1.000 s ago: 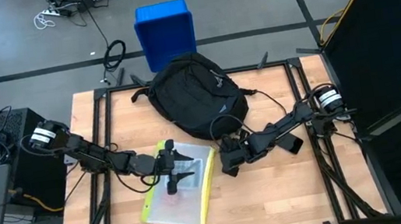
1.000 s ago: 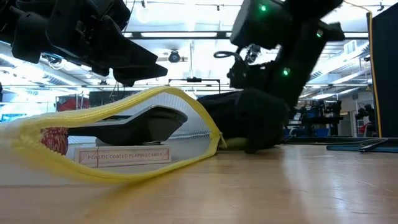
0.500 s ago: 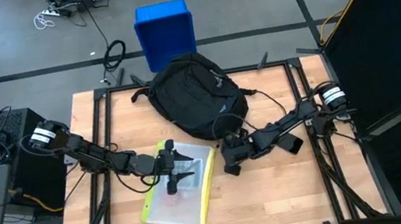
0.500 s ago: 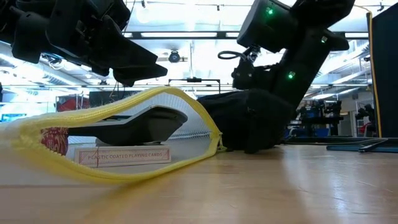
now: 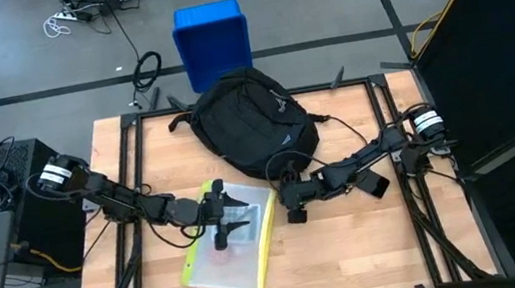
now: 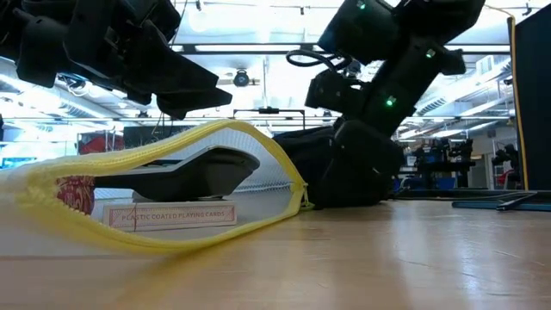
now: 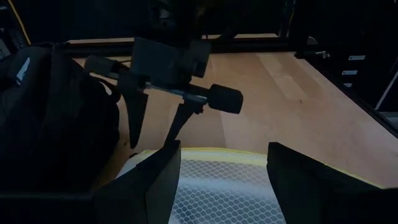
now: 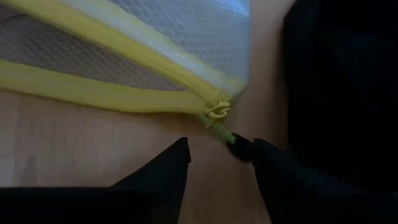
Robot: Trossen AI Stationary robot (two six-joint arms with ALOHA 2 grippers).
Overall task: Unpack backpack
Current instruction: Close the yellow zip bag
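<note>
Black soft fabric is what you see at the far side of the wooden table [image 5: 352, 242]: the large rounded backpack [image 5: 250, 125] lies flat there, its straps trailing toward the right arm's base. Take that backpack as your landmark.

Just on the near side of the backpack lies a clear mesh pouch with a yellow zipper border [image 5: 233, 236]. In the low view its mouth gapes open, and inside you can read a flat box [image 6: 170, 214] labelled as plastic coated playing cards, with a dark curved item above it.

Your left gripper [image 5: 232, 214] hovers over the pouch, near the backpack's front edge. Its 2 fingers [image 7: 158, 186] stand wide apart and hold nothing; the mesh and yellow border show in the gap between them.

Your right gripper [image 5: 290, 198] sits just in front of the backpack, beside the pouch corner closest to the bag. Its 2 fingers [image 8: 155, 180] are partly open, a moderate gap, pointed down at the table. The yellow zipper pull [image 8: 219, 115] and its short cord lie just ahead of the fingertips; you cannot tell from these views whether a fingertip touches the cord, and the fingers are not clamped on anything.
</note>
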